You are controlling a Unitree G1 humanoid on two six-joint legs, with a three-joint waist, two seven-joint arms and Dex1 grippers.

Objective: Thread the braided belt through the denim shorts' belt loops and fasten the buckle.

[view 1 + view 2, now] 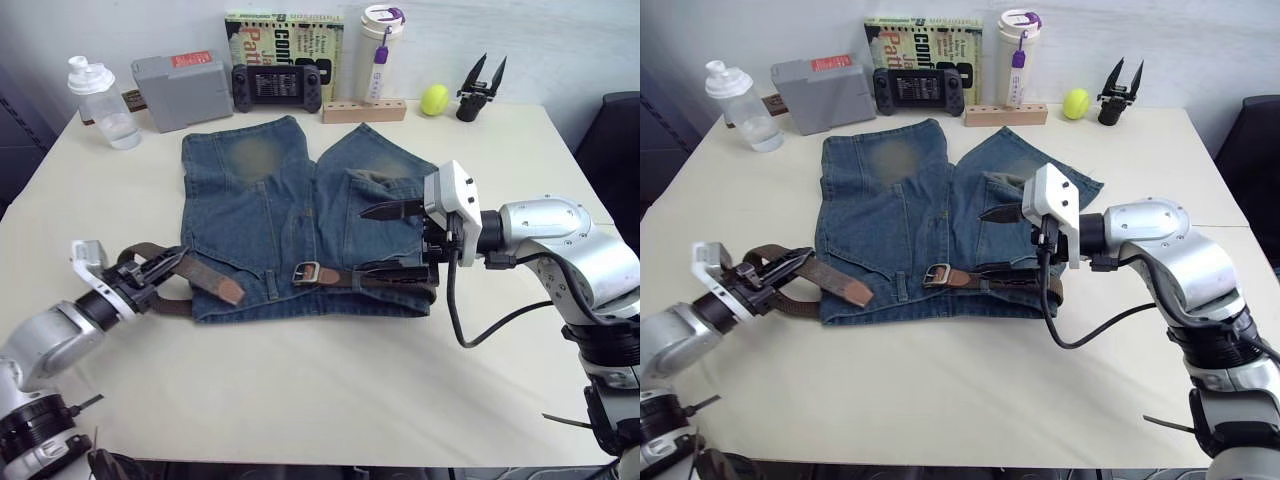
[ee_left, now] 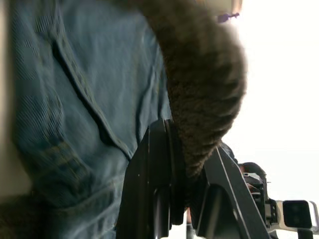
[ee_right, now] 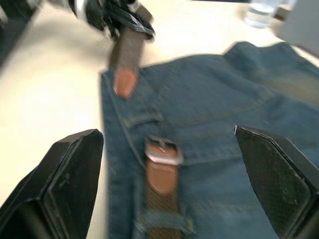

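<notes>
My left fingers (image 1: 165,268) are gripping the braided belt (image 1: 205,277) beside the denim shorts (image 1: 290,215). My right fingers (image 1: 392,240) are hovering spread open above the waistband, near the buckle (image 1: 305,273)

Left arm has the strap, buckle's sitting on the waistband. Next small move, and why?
Probably carry the tan tip rightward toward the buckle. The left gripper is shut on the braided belt, the tip lies short of the buckle on the denim shorts, and the right gripper waits open beside it.
</notes>
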